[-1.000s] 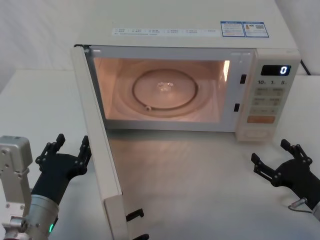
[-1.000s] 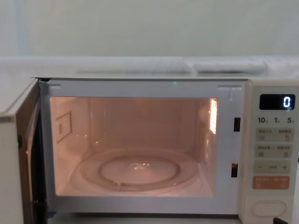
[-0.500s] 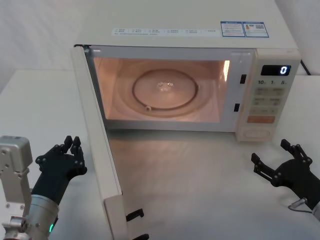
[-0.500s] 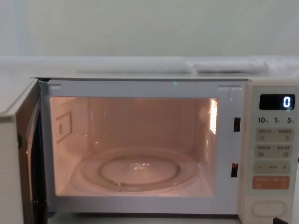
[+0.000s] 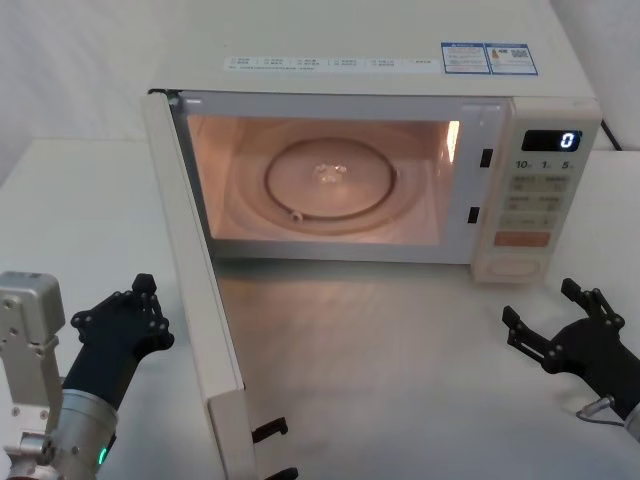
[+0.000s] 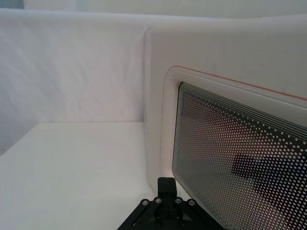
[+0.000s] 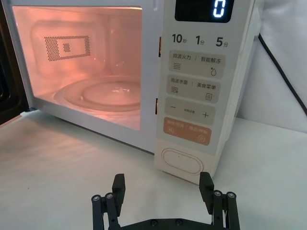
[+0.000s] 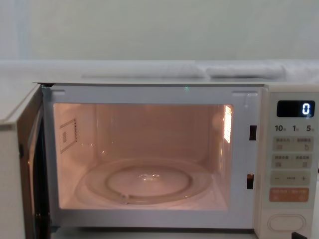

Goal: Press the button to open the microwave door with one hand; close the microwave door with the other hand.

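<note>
The cream microwave [image 5: 400, 70] stands with its cavity lit and its display showing "0". The microwave door [image 5: 195, 300] hangs wide open, swung out toward me on the left. My left gripper [image 5: 146, 288] is shut on nothing, just left of the door's outer face and apart from it. In the left wrist view its closed fingertips [image 6: 166, 184] point forward, just left of the door's dotted window [image 6: 230, 143]. The button [image 5: 510, 267] sits at the foot of the control panel. My right gripper [image 5: 538, 302] is open, low over the table in front of the button [image 7: 182, 161] and not touching it.
The open door juts out to the table's near edge and divides the left side from the middle. Two black latch hooks [image 5: 270, 430] stick out of the door's free edge. A glass turntable [image 5: 330, 180] lies inside the cavity. A black cable [image 7: 283, 72] runs behind the microwave's right side.
My left gripper's fingers have closed from spread apart to fully shut, staying beside the door. The right gripper, door and microwave have not moved.
</note>
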